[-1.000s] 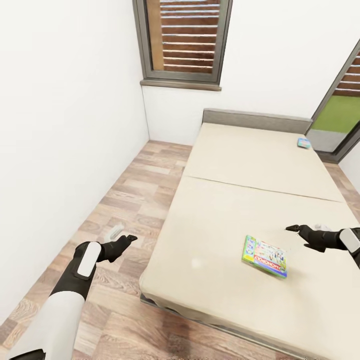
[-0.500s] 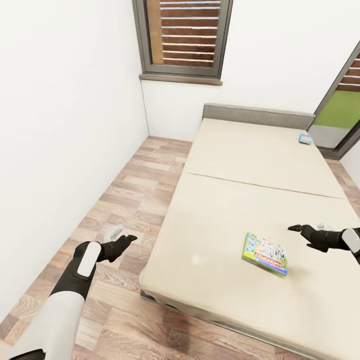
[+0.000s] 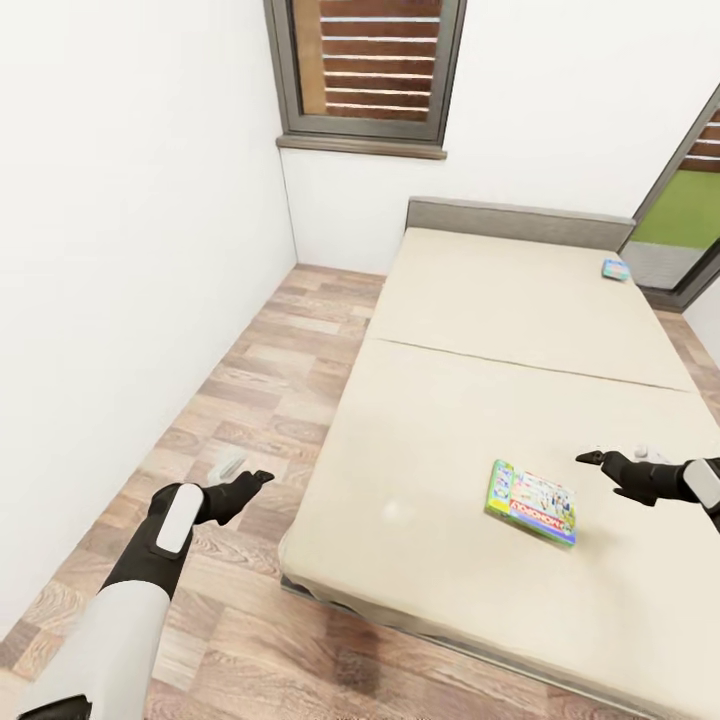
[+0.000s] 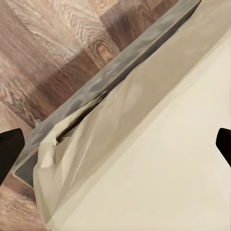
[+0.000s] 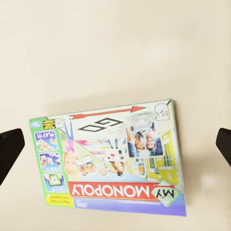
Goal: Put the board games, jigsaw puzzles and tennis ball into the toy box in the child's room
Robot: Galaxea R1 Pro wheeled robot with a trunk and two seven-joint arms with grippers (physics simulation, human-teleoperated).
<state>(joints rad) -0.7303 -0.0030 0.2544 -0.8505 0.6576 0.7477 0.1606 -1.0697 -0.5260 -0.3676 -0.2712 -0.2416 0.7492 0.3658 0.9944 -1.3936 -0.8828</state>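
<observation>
A green-edged board game (image 3: 532, 502) lies flat on the beige bed (image 3: 450, 420), near its front right part; the right wrist view looks straight at its lid (image 5: 113, 161). A second, blue board game (image 3: 614, 268) lies far back on the bed by the headboard. My right gripper (image 3: 590, 458) hovers open above the mattress, a little right of and beyond the green-edged box, empty. My left gripper (image 3: 258, 478) is open over the bed's front left corner (image 4: 53, 159), holding nothing. The toy box and the table are out of view.
A white wall (image 3: 120, 250) runs along the left, leaving a strip of wood floor (image 3: 270, 370) between it and the bed. A dark-framed window (image 3: 365, 70) sits above the grey headboard (image 3: 515, 222). A glass door (image 3: 680, 230) is at the far right.
The whole view has shifted a little as the camera moved toward the bed; the bed and both board games sit slightly higher in the picture. Both grippers keep their pose and stay open.
</observation>
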